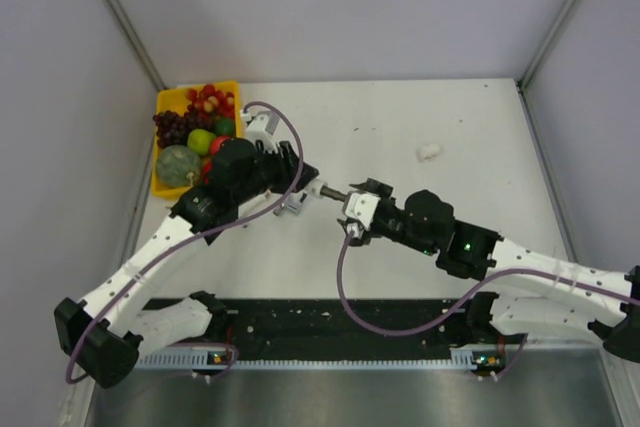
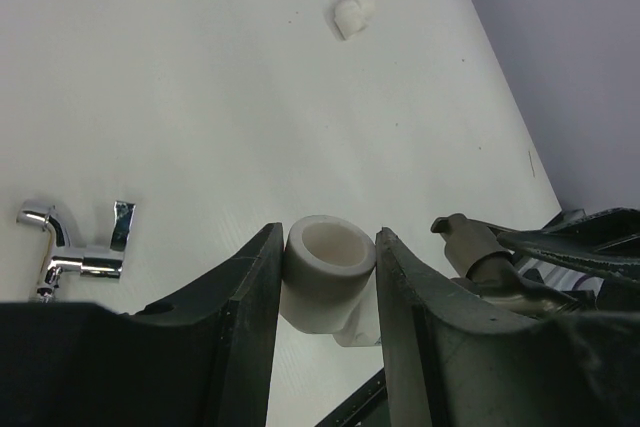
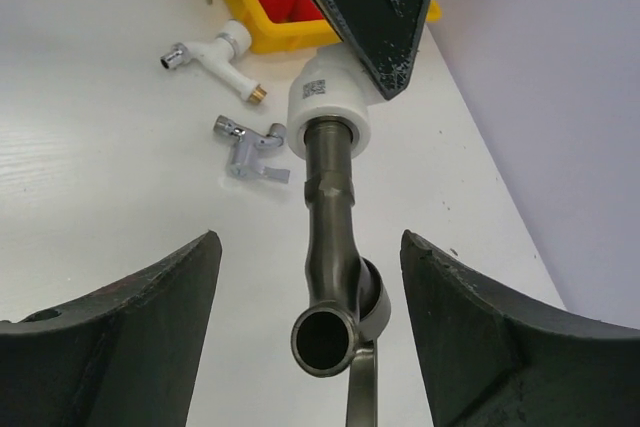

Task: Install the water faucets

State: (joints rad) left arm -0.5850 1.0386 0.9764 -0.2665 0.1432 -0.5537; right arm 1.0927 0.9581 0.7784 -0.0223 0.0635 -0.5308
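My left gripper (image 2: 329,237) is shut on a white plastic fitting (image 2: 330,272), and its fingers (image 3: 370,7) also show in the right wrist view. The dark grey faucet (image 3: 330,217) has its stem in that fitting (image 3: 328,112), with its lever handle (image 3: 362,387) hanging below. My right gripper (image 3: 308,247) is open, its jaws on either side of the faucet's spout without touching it. In the top view the two grippers (image 1: 300,192) (image 1: 352,212) face each other at mid-table with the faucet (image 1: 330,190) between them. A silvery faucet (image 3: 250,147) (image 2: 75,247) and a white-bodied faucet (image 3: 215,52) lie on the table.
A yellow tray (image 1: 165,107) of toy fruit stands at the back left, close behind my left gripper. A spare white fitting (image 1: 429,151) (image 2: 352,15) lies on the table at the back right. Grey walls close in both sides.
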